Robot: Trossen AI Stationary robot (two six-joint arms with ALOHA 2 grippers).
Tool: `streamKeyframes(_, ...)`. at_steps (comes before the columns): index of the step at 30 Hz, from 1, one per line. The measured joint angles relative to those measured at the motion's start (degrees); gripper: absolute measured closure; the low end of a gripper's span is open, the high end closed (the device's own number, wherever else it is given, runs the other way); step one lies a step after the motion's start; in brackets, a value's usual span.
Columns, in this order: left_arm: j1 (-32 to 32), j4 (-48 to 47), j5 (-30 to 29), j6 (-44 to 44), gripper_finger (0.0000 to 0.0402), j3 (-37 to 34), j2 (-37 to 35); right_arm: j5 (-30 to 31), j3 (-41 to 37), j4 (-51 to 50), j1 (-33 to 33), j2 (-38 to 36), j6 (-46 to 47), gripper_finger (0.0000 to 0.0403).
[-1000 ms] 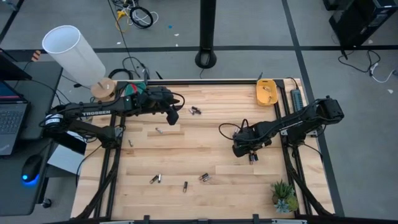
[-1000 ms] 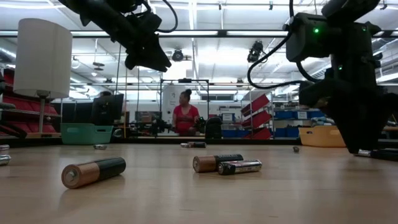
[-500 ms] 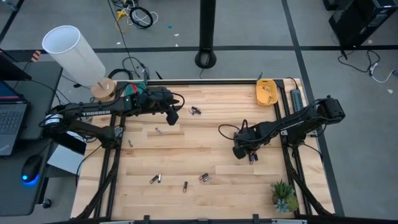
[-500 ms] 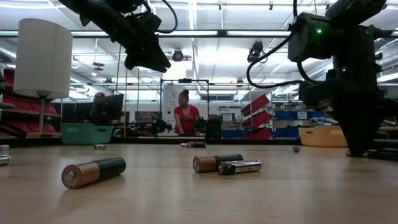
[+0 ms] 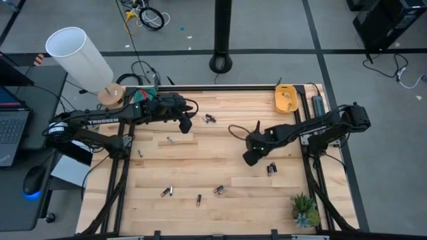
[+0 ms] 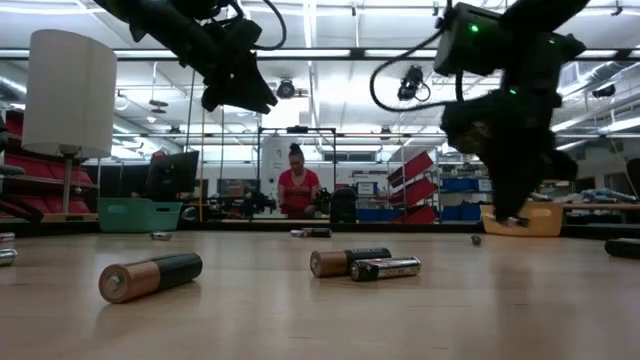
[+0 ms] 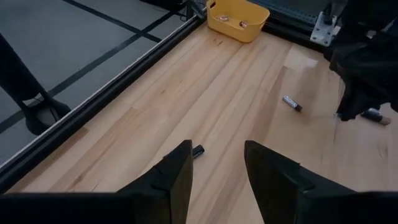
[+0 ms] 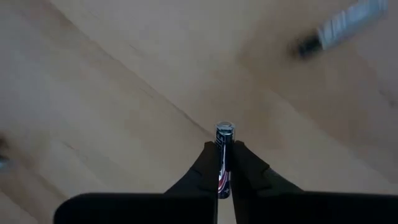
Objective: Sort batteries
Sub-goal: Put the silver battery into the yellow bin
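Fingers (image 8: 208, 167) of the right gripper (image 5: 248, 159) are pinching a slim cylindrical cell (image 8: 224, 149) with a silvery cap and a dark printed wrap, held upright between the matte black pads. That gripper is hanging above the right-centre of the pale wooden plank table (image 5: 213, 147), with another dark cell (image 5: 271, 169) lying on the boards just beside it. The left gripper (image 5: 186, 125) is hovering over the table's far left part, its two blocky black fingers (image 7: 176, 174) spread apart and holding nothing; a small dark cell (image 7: 198, 150) is lying on the wood beyond them. More batteries are resting along the near edge: a copper-and-black one (image 6: 150, 276) and a touching pair (image 6: 365, 263), all smooth and round. A rounded yellow plastic tray (image 5: 287, 98) is sitting at the far right corner, and a teal tray (image 6: 138, 214) at the far left. A small potted plant (image 5: 303, 209) with spiky leaves is standing at the near right corner.
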Motion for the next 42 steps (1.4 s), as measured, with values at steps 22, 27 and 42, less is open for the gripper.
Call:
streamKeyframes(22, -0.48, 33.03, 15.97, -9.99, 0.0244, 0.0, 7.11, -0.4, 7.65, 55.48, -13.59, -4.69, -26.62, 0.0384)
streamKeyframes(27, -0.52, 31.9, 15.33, -12.76, 0.0244, 0.0, 8.3, -0.95, 7.61, 58.67, -14.02, -5.58, -26.65, 0.0384)
streamKeyframes(42, -4.63, 32.83, 17.93, -11.47, 0.0244, 6.37, 15.93, -0.75, 7.63, 60.49, -14.2, -4.63, -26.96, 0.0383)
